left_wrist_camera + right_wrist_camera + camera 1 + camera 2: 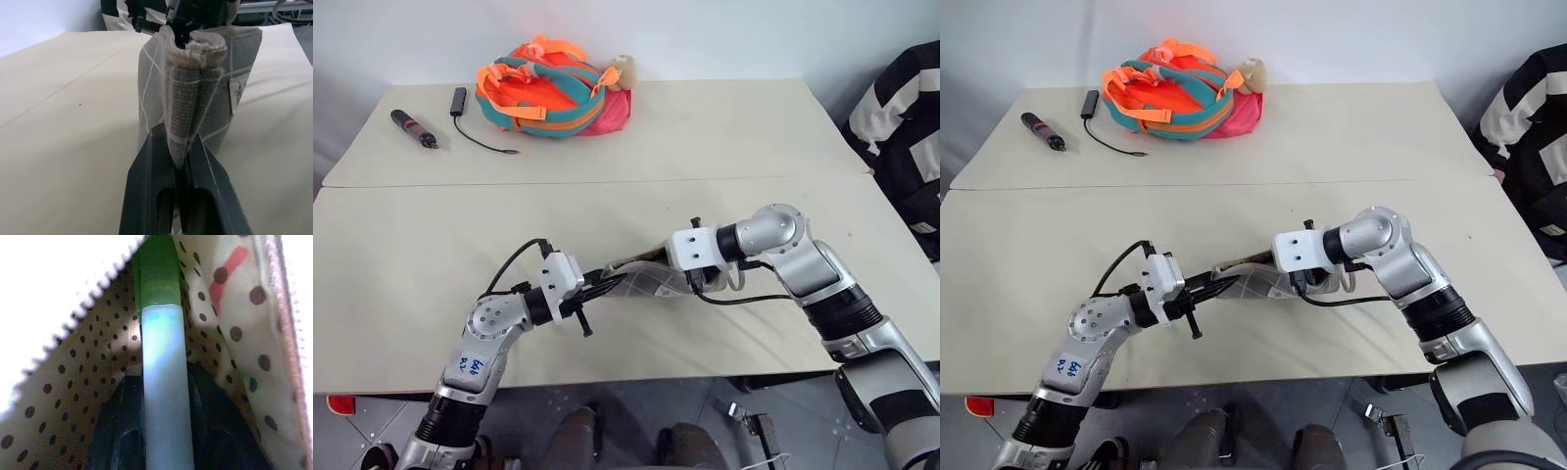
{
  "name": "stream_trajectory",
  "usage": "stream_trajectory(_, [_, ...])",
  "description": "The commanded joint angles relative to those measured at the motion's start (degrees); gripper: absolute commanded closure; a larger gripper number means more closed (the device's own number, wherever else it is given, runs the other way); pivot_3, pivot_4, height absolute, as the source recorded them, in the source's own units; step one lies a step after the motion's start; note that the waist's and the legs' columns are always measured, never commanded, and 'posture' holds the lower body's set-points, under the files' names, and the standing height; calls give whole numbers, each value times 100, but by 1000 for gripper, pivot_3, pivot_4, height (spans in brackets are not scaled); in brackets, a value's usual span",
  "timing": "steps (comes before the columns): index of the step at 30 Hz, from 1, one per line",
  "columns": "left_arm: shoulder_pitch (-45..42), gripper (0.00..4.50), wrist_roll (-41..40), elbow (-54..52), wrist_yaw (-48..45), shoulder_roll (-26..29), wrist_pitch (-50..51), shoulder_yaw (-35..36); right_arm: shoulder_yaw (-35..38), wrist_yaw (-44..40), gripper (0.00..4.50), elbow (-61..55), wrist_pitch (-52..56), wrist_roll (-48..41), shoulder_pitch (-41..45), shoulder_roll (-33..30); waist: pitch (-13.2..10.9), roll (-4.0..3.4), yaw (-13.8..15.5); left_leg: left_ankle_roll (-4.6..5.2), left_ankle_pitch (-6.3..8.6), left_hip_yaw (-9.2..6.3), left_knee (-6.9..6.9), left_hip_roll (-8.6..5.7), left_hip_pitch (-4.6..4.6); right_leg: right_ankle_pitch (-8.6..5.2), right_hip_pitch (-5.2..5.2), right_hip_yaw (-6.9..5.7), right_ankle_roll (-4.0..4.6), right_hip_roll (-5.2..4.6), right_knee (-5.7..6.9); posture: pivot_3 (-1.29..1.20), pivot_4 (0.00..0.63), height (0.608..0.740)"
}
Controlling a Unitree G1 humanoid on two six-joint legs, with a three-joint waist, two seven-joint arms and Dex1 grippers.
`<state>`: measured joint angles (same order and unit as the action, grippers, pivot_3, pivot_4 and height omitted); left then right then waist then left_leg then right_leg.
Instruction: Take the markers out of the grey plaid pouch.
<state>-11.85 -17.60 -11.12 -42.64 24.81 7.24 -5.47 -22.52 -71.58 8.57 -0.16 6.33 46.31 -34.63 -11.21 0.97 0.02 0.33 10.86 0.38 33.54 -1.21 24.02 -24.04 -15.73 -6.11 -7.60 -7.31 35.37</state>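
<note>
While our left gripper (pixel 185 161) pinched an end of the grey plaid fabric pouch (pixel 195 93) above the beige table (pixel 411 255), our right gripper (pixel 164 396) inside clamped a green marker (pixel 159 279).

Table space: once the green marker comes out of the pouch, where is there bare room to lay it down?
Bare table lies to the robot's left of the grey plaid pouch, and more to its right, by the striped garment. The far strip between the backpack and that garment is free too. It is crowded at the pouch, where both grippers meet, and at the far left corner with the black stick and cable.
</note>
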Motion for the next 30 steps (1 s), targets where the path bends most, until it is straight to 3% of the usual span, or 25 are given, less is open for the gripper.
stream_trajectory(1, [200,4500,-257,-11,45,44,424,229,34,154,3828,-115,-191,63,-64,24,0,0,-3,0,0,0,0,0,0,0,0,0,0,0,0,0,150,740])
stream_trajectory(8, [310,4500,-315,-87,-53,92,442,160,-99,309,3830,-202,-275,237,-324,184,1,1,-22,0,0,8,0,2,-16,0,6,8,0,1,7,0,150,740])
stream_trajectory(14, [367,2899,-307,-172,-20,82,435,263,-83,292,3838,-223,-302,270,-281,175,0,1,-8,-5,3,14,-12,4,-30,0,10,16,1,0,5,0,150,740])
stream_trajectory(25, [383,2894,-287,-119,-21,97,330,385,-60,231,3838,-282,-242,236,-288,174,0,0,-2,-6,3,14,-16,3,-27,0,9,15,1,-1,1,0,150,740])
stream_trajectory(30, [525,4061,-276,-178,-127,191,294,414,-55,222,3839,-263,-256,251,-301,146,0,0,-6,-6,4,15,-18,3,-28,0,9,15,1,-1,0,0,150,740])
